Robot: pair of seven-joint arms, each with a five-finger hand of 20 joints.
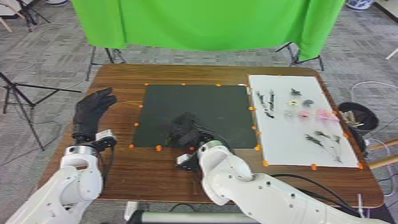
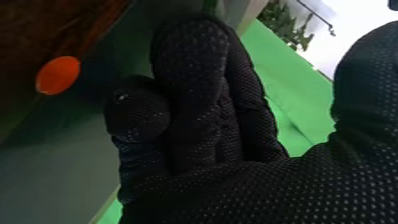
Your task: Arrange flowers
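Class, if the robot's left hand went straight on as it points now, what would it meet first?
Probably the green cloth beyond the table, though the height of the left hand is unclear.

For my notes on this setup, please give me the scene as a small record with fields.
surface: brown table
centre: dark mat
right side: white board
on board: pink flowers, lying among sprigs and stems
left hand: open, left of the mat
right hand: open, at the mat's near part
arrangement: flowers still loose on the board
behind table: green cloth
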